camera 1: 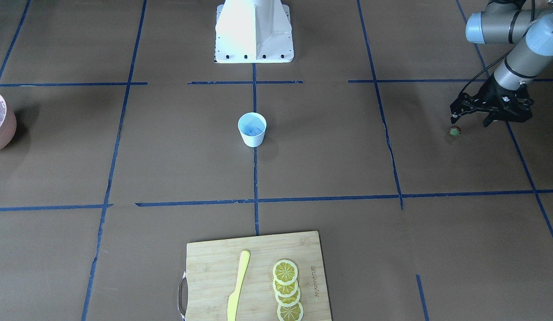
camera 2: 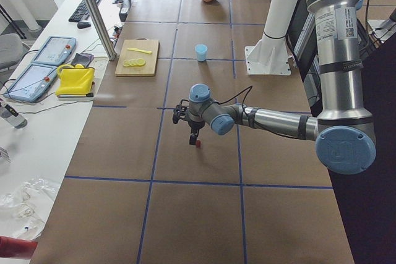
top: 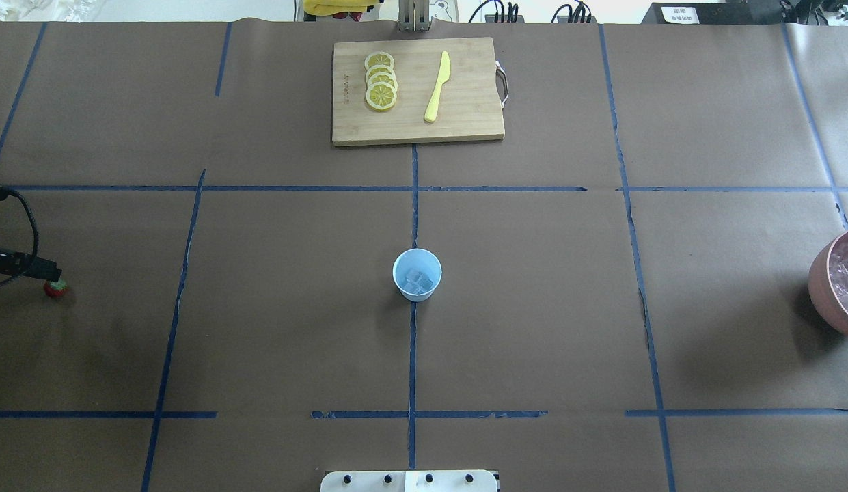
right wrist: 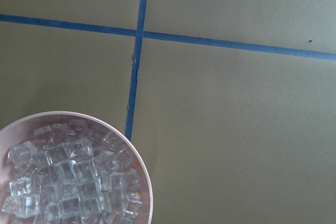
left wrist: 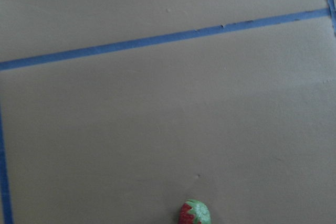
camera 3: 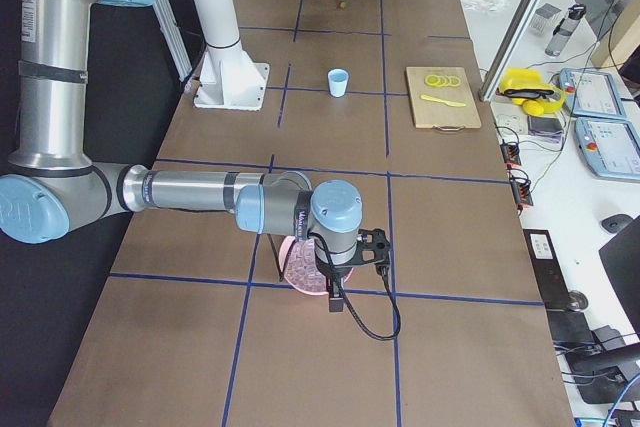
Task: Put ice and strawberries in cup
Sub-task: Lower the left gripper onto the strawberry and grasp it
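Observation:
The pale blue cup (top: 417,274) stands upright at the table's centre (camera 1: 252,129), with a few ice cubes (top: 419,280) inside. More ice (right wrist: 68,177) fills the pinkish bowl (top: 823,283) at the table's right end. One red strawberry (camera 1: 455,131) lies on the table at the left end (top: 54,288). My left gripper (camera 1: 471,120) hovers open just above it, one fingertip (camera 1: 454,118) over the berry, which shows at the bottom edge of the left wrist view (left wrist: 194,213). My right gripper (camera 3: 335,302) hangs by the bowl (camera 3: 300,267); I cannot tell its state.
A wooden cutting board (top: 348,130) lies at the far side of the table with several lemon slices (top: 380,80) and a yellow knife (top: 437,85). The white robot base (camera 1: 254,31) stands at the near middle. Blue tape lines grid the brown table.

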